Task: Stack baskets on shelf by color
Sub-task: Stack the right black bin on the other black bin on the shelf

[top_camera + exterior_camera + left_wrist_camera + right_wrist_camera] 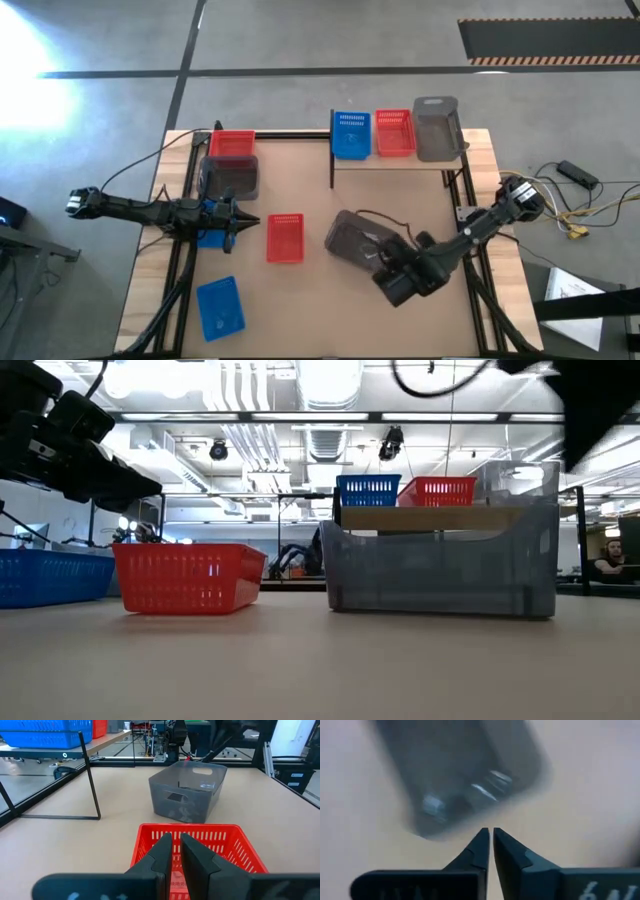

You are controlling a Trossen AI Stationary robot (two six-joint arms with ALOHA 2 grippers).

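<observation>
High view puts a grey basket [352, 236] on the tabletop, well in front of the shelf [400, 160] and tilted so its long axis runs diagonally toward the right gripper [392, 272]. That gripper sits just beside the basket's near-right corner, on the side away from the shelf. In the right wrist view its fingers [479, 851] are pressed almost together with nothing between them, and the basket [460, 775] lies straight ahead, just past the tips. So the right arm is clearly the nearer one for this basket.

On the shelf stand a blue basket [351, 134], a red basket [394, 132] and another grey one [436, 128] at its right end, probably where this basket goes.

Left of the grey basket on the table lies a loose red basket [285, 238]; the left gripper [240, 221] waits beside it, fingers nearly shut and empty.
</observation>
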